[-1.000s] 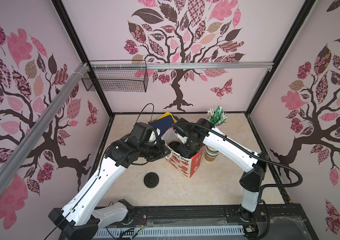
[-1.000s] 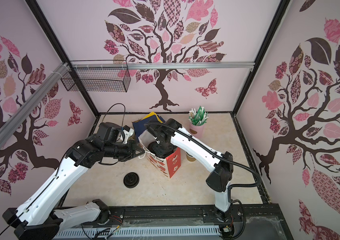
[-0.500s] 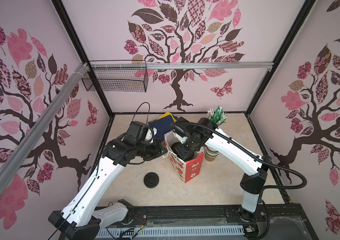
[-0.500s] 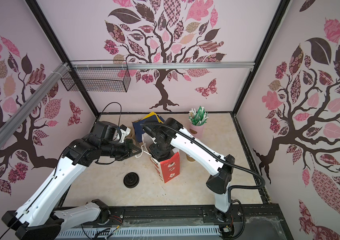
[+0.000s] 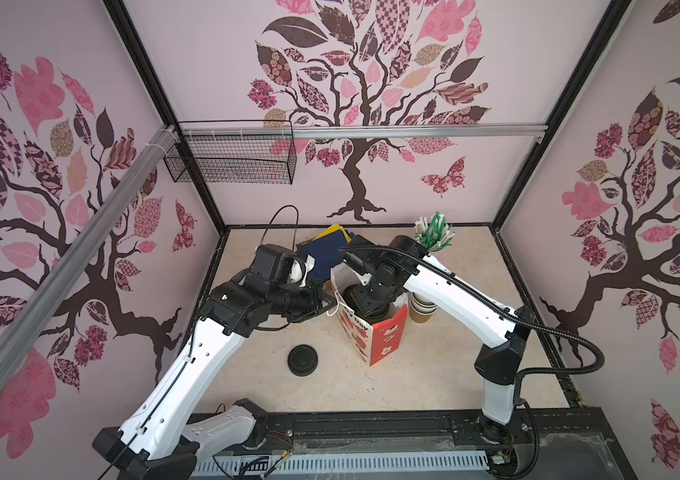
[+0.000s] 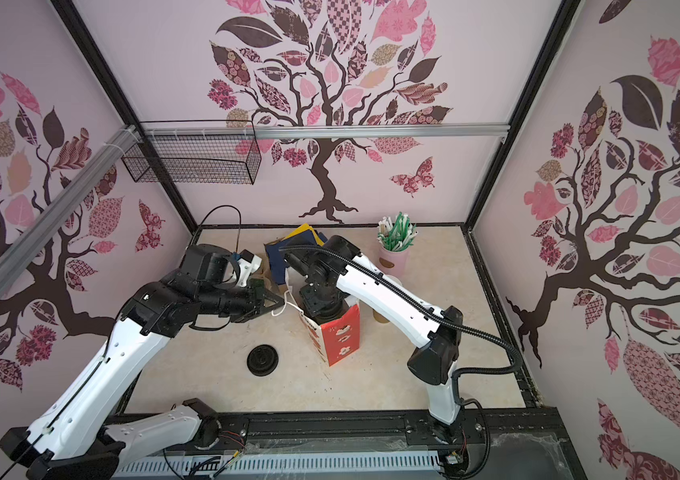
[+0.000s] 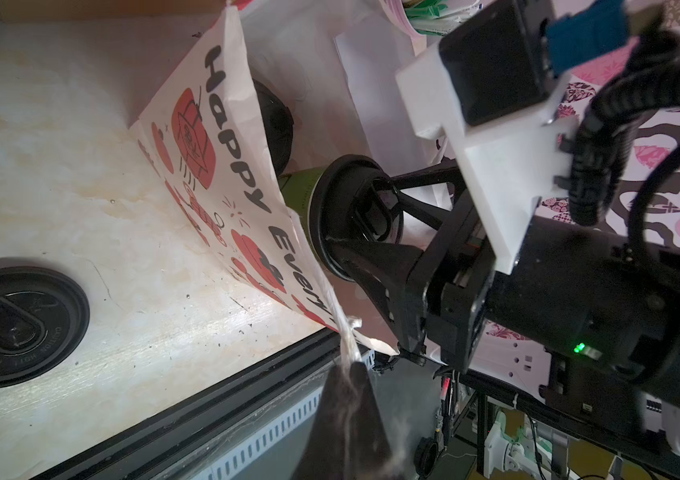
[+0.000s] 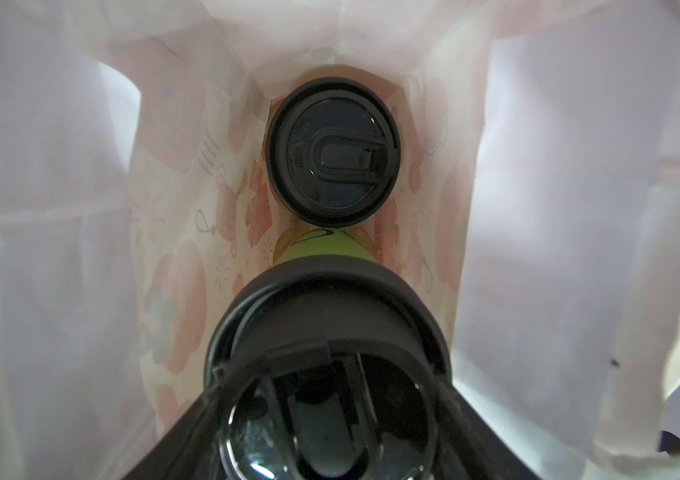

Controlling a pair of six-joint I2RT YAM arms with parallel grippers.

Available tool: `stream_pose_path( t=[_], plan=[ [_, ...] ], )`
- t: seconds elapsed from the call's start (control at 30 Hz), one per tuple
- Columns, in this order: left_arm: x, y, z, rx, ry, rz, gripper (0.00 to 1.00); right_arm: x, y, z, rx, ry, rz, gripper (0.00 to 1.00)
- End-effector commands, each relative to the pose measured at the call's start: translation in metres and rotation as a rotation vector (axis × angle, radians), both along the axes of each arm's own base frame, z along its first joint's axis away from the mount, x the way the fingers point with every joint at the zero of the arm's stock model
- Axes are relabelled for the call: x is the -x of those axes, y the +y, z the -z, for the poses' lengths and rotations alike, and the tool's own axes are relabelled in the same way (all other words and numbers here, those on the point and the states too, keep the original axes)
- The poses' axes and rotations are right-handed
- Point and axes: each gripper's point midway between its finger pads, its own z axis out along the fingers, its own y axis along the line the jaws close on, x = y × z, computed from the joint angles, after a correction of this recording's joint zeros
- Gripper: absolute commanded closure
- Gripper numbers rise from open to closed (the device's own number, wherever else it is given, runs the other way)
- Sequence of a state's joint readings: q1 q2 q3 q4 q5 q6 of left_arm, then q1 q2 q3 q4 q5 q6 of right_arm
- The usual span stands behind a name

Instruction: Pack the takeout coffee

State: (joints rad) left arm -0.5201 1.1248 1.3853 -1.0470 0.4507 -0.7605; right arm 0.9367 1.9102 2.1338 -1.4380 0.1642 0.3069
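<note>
Left pincer [image 6: 276, 303]: clenched on the white string handle [image 7: 348, 340] of the paper bag [image 5: 384, 332], drawing that side outward so the mouth gaped. The bag stood upright on the surface [image 5: 434, 374].

Right pincer [image 7: 361, 216]: reached down into the bag mouth, jaws set wide on the black lid of the second capped cup [image 7: 301, 195], grasping it by the rim. Its green body hung below the lid, inside the bag walls.

First capped cup [image 8: 332, 151]: sat upright at the bag's bottom, in a far corner as the right wrist view showed it. The held cup was above and just beside it; whether the two touched could not be told.

Progress, by judgement: one coffee packed, the other inside the bag but not yet let go. What was left: set it beside the first, release, withdraw, free the handle.

Outside the bag: a loose black lid [image 5: 303, 360] flat on the surface, and the lidless stacked cups [image 5: 421, 307] beside the bag.
</note>
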Motion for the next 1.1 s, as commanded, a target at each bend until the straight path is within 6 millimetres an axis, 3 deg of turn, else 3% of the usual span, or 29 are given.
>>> stream_pose_path(
  t=[0.0,1.07],
  plan=[
    [0.0,-0.002,0.005,0.008,0.004,0.011,1.0,0.001,-0.004,0.018,0.063,0.037,0.039,0.31],
    [-0.004,-0.001,0.011,0.011,0.004,-0.02,1.0,0.003,-0.008,0.065,0.1,0.121,0.046,0.32]
  ],
)
